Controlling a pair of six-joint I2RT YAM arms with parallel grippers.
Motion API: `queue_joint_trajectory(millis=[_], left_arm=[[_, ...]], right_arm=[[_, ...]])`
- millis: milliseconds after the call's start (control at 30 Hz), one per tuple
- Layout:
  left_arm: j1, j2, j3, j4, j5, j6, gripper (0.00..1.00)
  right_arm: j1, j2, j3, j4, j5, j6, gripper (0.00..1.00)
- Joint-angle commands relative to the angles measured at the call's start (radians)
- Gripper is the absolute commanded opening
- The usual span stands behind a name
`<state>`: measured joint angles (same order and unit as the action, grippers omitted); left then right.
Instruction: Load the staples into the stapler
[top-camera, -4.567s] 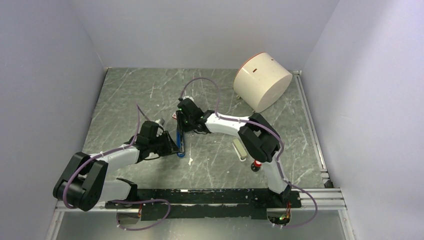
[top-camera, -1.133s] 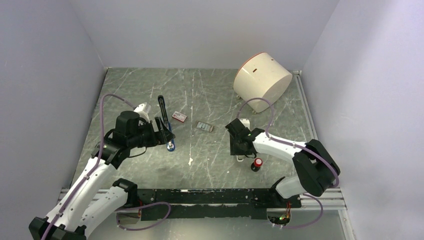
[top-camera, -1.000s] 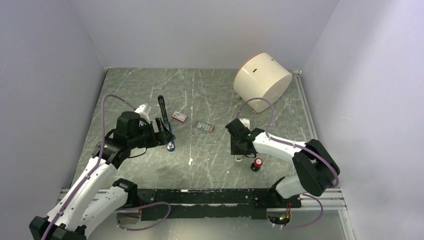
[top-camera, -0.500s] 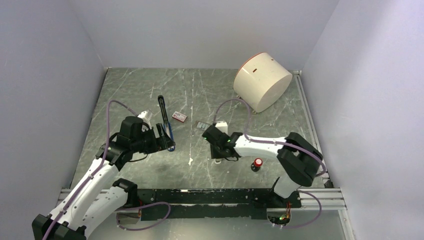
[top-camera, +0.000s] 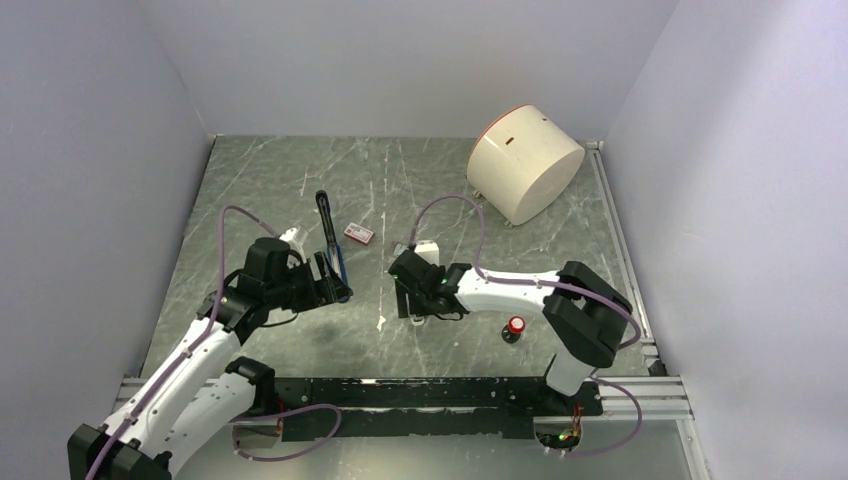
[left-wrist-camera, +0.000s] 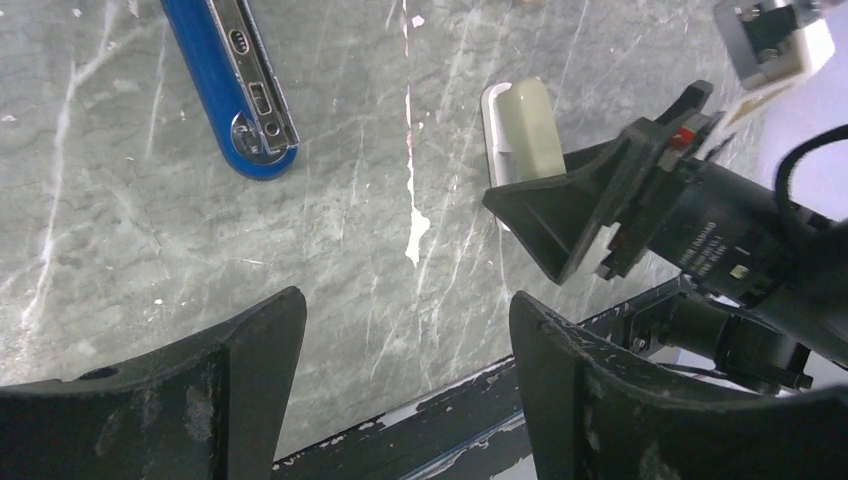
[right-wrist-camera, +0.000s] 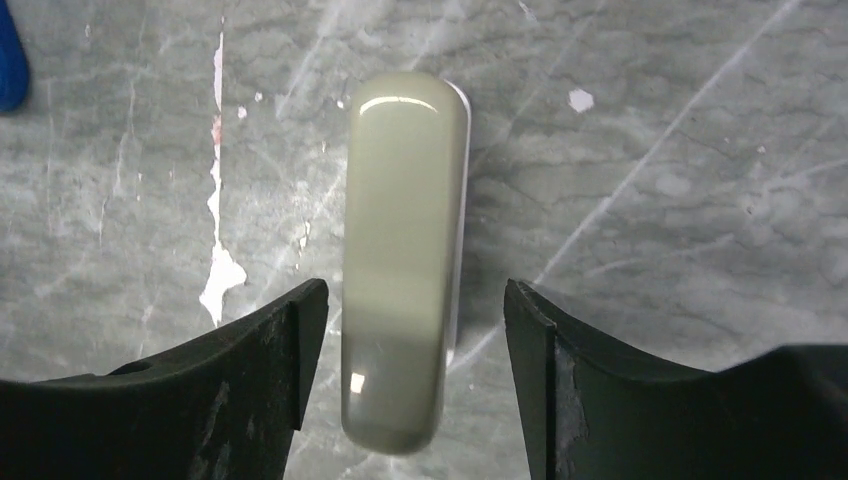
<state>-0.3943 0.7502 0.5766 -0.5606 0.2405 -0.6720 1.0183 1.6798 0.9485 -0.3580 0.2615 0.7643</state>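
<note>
Blue stapler (left-wrist-camera: 235, 90) lies on the marble table (top-camera: 260, 170), silver channel up, just beyond your left gripper (left-wrist-camera: 402, 315), whose jaws stand wide and empty, probably poised to steady it. Your right gripper (right-wrist-camera: 412, 300) straddles the beige bar (right-wrist-camera: 405, 200) with daylight on both sides, gripping nothing. The staples box (top-camera: 358, 233) sits just beside the stapler's black arm, well clear of the walls, with bare table around it for your approach.

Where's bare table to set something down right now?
Free: far-left corner behind the stapler; strip between the white drum and the red knob; near edge between the arms. Crowded: centre, around stapler, staples box, beige bar, left gripper, right gripper.
</note>
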Motion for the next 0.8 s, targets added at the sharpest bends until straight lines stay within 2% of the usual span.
queue_joint_trajectory(millis=[0, 233, 400, 600, 767], left_arm=[[-0.023, 0.022, -0.028, 0.086, 0.045, -0.026, 0.77], [-0.095, 0.145, -0.035, 0.237, 0.033, -0.044, 0.59], [-0.213, 0.265, -0.034, 0.327, -0.031, -0.092, 0.49], [-0.328, 0.359, -0.039, 0.406, -0.113, -0.154, 0.49], [-0.411, 0.439, -0.035, 0.471, -0.181, -0.196, 0.51]], right_arm=[[0.003, -0.087, -0.035, -0.049, -0.007, 0.002, 0.69], [0.004, -0.169, -0.093, -0.055, -0.049, -0.012, 0.59], [0.003, -0.166, -0.105, -0.016, -0.071, -0.022, 0.51], [0.003, -0.157, -0.106, 0.014, -0.094, -0.018, 0.4], [0.004, -0.159, -0.1, 0.018, -0.092, -0.012, 0.4]])
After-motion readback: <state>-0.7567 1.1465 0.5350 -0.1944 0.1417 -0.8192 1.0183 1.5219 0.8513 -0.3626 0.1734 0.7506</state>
